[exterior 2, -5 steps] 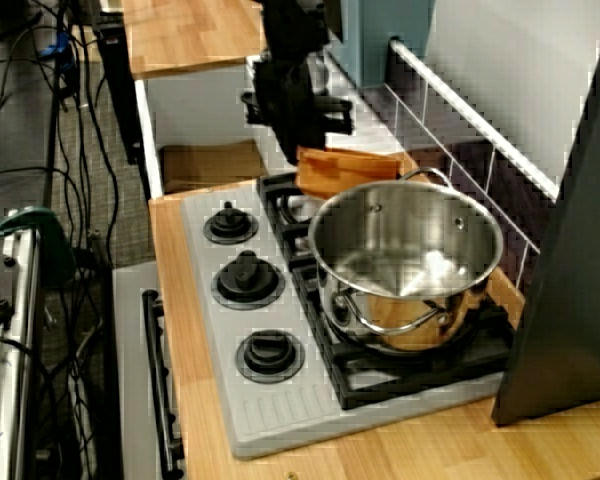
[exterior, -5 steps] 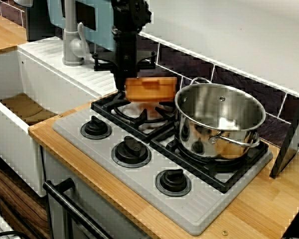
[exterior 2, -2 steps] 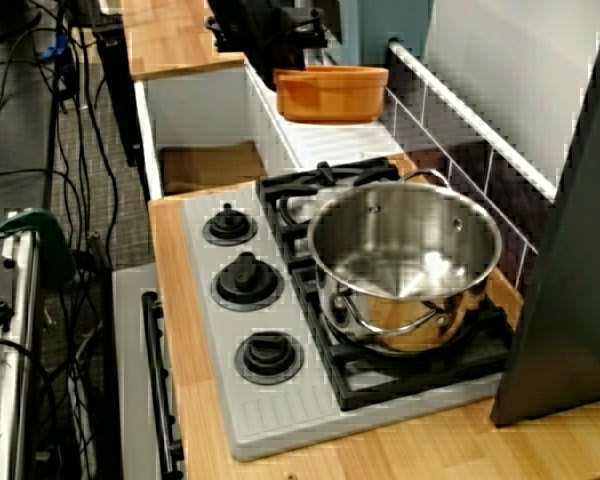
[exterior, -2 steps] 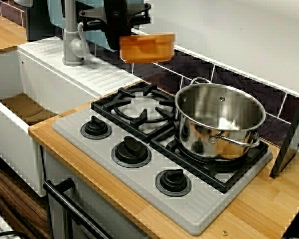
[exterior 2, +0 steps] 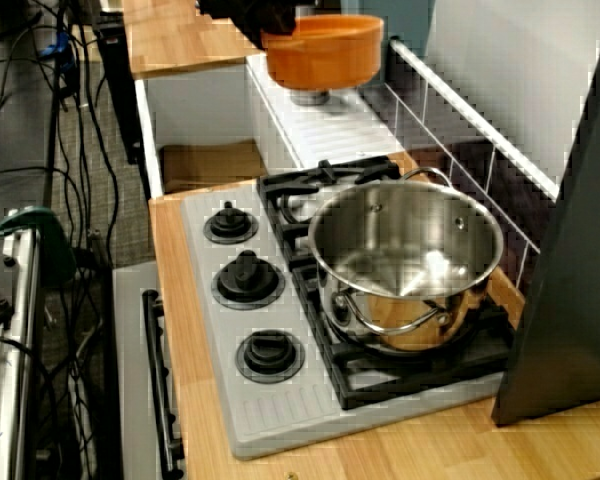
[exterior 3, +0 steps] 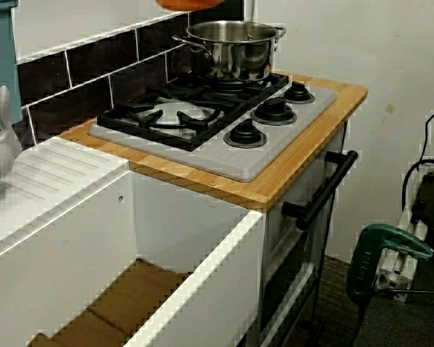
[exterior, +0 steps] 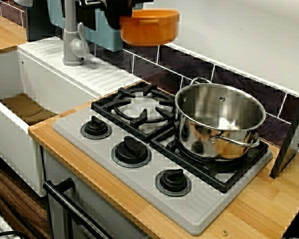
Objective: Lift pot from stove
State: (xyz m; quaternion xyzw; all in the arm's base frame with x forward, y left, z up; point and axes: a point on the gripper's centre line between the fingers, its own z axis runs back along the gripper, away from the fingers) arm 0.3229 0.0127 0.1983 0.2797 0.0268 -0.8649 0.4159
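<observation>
Black jaws grasping the orange pot (exterior: 149,27) by its rim, high above the stove (exterior: 154,164) on the worktop (exterior: 269,209).

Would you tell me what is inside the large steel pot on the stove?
The steel pot looks empty: its shiny bottom shows only reflections. The near inner wall is hidden by the rim. It sits on the stove.

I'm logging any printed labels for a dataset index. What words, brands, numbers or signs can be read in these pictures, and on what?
None can be read.
The orange pot, steel pot and stove show no print.
The three knobs carry no legible marks.
The green tool by the floor shows no label at this size.
</observation>
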